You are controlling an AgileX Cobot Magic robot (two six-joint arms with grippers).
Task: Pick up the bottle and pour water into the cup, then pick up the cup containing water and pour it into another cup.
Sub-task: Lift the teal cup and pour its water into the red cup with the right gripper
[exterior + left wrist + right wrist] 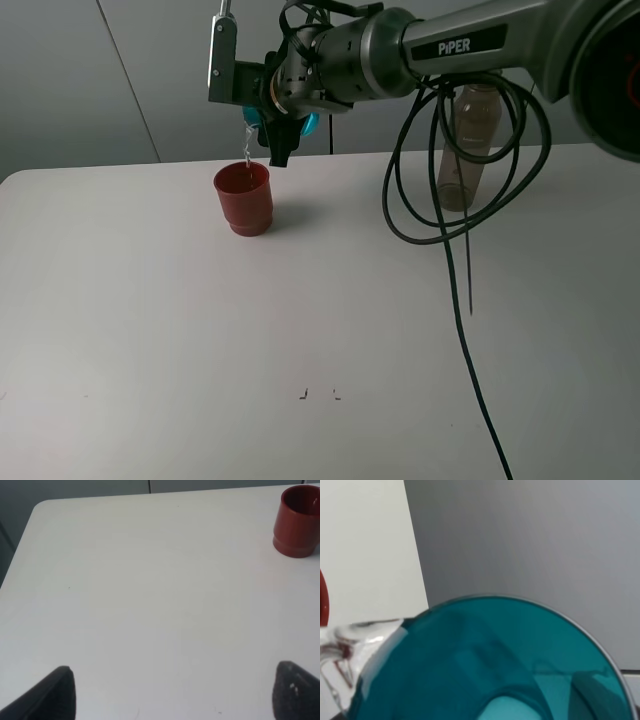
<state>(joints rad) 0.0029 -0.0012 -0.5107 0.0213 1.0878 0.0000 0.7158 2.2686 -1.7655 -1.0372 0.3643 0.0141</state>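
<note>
The teal-blue translucent plastic tumbler (309,124) is up in the air and tilted strongly, with its rim above the opaque dark red plastic cup (243,198). A thin stream of water (246,150) falls from it into the red cup, which stands upright on the white table (200,330). The right gripper (278,122) is clamped tight on the tumbler. The tall smoky grey-brown plastic bottle (468,150) stands upright at the back, well apart, behind black cables (455,250). The left gripper (170,692) hangs above the table with its fingers wide apart and grips nothing.
</note>
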